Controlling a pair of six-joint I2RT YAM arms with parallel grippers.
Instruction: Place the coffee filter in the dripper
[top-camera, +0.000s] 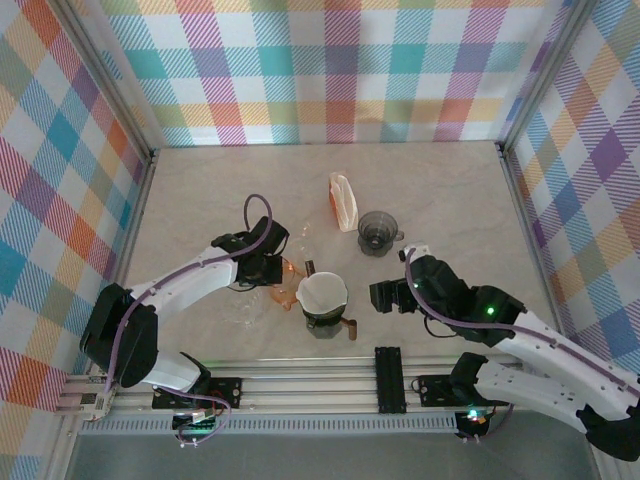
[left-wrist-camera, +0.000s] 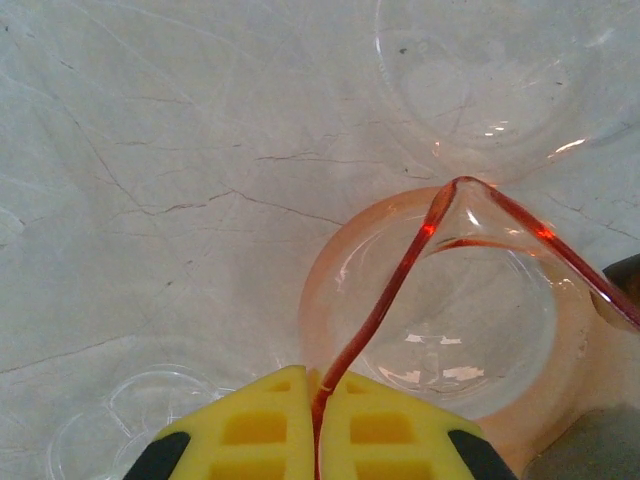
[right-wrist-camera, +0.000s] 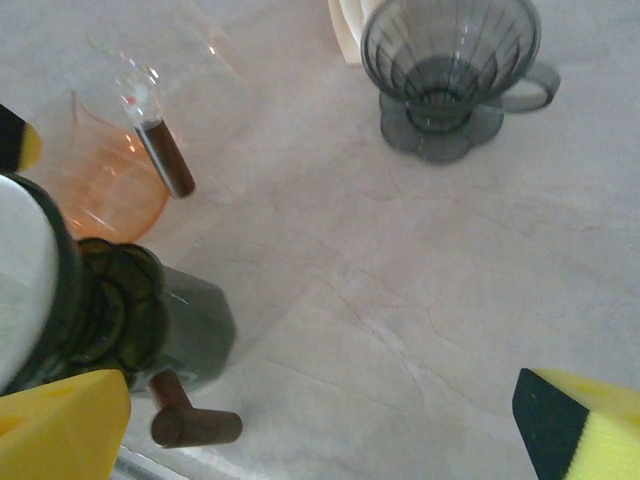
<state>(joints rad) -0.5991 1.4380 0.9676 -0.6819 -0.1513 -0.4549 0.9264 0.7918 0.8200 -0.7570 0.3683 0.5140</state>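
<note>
Orange dripper (left-wrist-camera: 440, 330) pinched by left end effector (left-wrist-camera: 317, 425) (right end effector (right-wrist-camera: 320, 425) gapes).

Multicoloured plaid walls (top-camera: 340, 70), marbled beige table (top-camera: 450, 190), orange vessel (left-wrist-camera: 345, 270), smoke-grey dripper (right-wrist-camera: 445, 60), seemingly white filter (top-camera: 322, 291).

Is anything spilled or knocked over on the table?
No spill shows. The oddest thing is the orange cup: the left gripper is shut on its thin rim, which looks like a wobbly way to hold it. The pack of filters seems to lie on its side near the gray dripper.
</note>
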